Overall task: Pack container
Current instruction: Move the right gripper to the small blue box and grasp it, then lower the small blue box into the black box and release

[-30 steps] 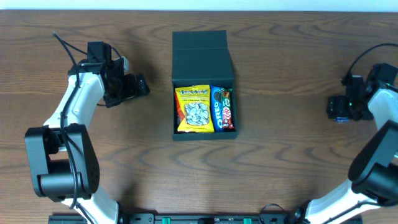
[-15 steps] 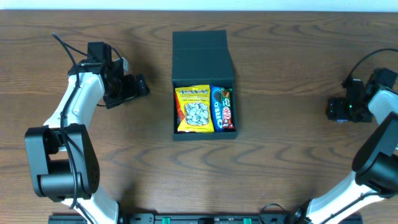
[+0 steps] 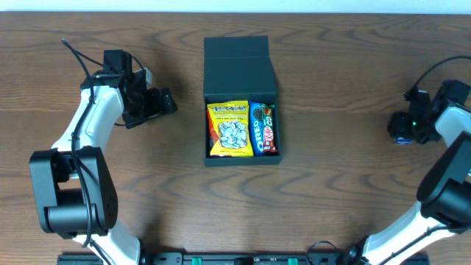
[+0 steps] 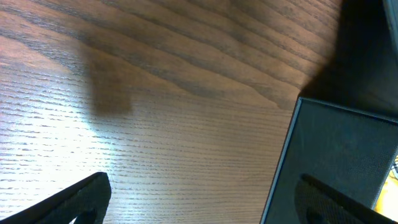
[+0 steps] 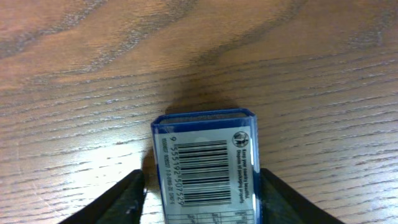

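Fig. – Right gripper [image 5: 204, 193] over a blue carton [image 5: 205, 165]; container [image 3: 240, 65] at mid-counter.

The dark teal container sits at the centre of the wood-grain counter [image 3: 331, 184], its hinged lid [image 3: 239, 51] folded open toward the far edge. Four items lie inside it: a yellow snack bag [image 3: 230, 129] on the left with a red packet behind it, an Oreo packet [image 3: 257, 131] in the middle and a red bar packet [image 3: 269, 131] on the right. The blue carton lies barcode-up on the counter, well apart from the container on the right side. The right gripper's fingers [image 5: 127, 198] flank its two long sides closely; whether they clamp it cannot be told. The left gripper [image 4: 205, 196] is spread wide with nothing between its fingers, near the container's left wall.
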`<state>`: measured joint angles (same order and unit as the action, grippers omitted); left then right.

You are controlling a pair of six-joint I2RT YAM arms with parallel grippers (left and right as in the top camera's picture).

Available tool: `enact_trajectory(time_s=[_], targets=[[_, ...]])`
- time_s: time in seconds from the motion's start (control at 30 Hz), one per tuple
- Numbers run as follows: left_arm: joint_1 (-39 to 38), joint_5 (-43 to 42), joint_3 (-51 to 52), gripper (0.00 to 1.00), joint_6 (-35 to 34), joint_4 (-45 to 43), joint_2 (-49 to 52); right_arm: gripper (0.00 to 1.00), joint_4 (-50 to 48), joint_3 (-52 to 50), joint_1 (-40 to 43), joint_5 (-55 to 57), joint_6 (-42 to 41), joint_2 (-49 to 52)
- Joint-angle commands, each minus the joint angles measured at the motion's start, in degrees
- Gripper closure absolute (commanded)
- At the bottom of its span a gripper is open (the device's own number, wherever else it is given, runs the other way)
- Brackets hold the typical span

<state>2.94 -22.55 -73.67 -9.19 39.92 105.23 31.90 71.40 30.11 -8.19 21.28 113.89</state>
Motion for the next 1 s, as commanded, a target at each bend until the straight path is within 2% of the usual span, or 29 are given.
enact_trajectory(time_s=[0.0, 0.33, 0.67, 0.73, 0.83, 0.97], targets=[[0.02, -0.48, 0.04, 0.04, -0.28, 0.13, 0.42, 0.48, 0.09, -0.37, 0.44, -2.49, -0.76, 0.90], [0.02, -0.48, 0.04, 0.04, -0.26, 0.15, 0.42, 0.67, 0.15, -0.37, 0.35, -2.60, -3.76, 0.90], [0.02, -0.48, 0.00, 0.05, -0.26, 0.13, 0.42, 0.84, 1.05, 1.14, -1.86, -6.47, -11.10, 0.87], [0.02, -0.48, 0.00, 0.05, -0.26, 0.13, 0.39, 0.87, 2.64, 2.93, -2.99, -8.59, -11.63, 0.85], [0.02, -0.48, 0.00, 0.05, -0.26, 0.13, 0.39, 0.98, 7.65, 7.87, -5.97, -10.12, -11.96, 0.85], [0.02, -0.46, 0.00, 0.05, -0.24, 0.09, 0.39, 0.98, 16.17, 17.62, -13.49, -10.08, -13.42, 0.85]])
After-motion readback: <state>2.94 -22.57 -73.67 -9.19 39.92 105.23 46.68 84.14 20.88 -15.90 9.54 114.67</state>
